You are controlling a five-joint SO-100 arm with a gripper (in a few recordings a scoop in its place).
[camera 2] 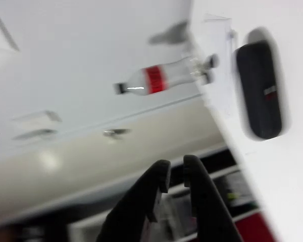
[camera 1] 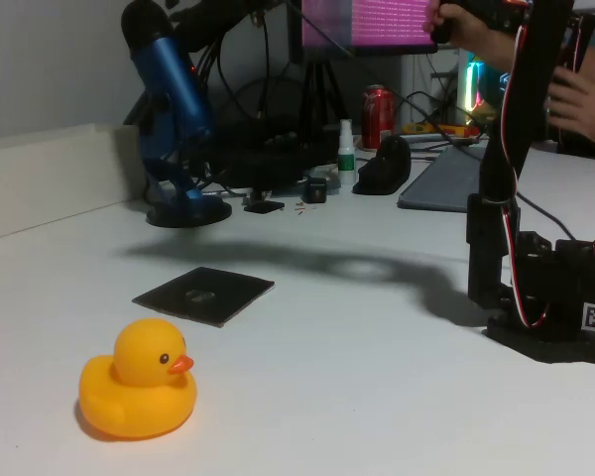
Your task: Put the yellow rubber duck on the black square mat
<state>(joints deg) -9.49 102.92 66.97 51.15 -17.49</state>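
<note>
Duck first: the yellow rubber duck [camera 1: 139, 392] is glossy, with a round head, orange beak and black dot eye, and it sits upright on the white table [camera 1: 377, 397] at lower left of the fixed view, facing right. Just behind it, apart, lies the black square mat [camera 1: 204, 295], flat, bearing a faint grey centre mark. In the wrist view the gripper [camera 2: 174, 174] shows its black jaws nearly together with nothing between them.

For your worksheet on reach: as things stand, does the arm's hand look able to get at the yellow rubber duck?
Probably yes. The yellow rubber duck sits alone on open white table, apart from the black square mat, with nothing between it and the arm's base. The hand, nearly closed, points away from the table, so it must swing down first.
</note>
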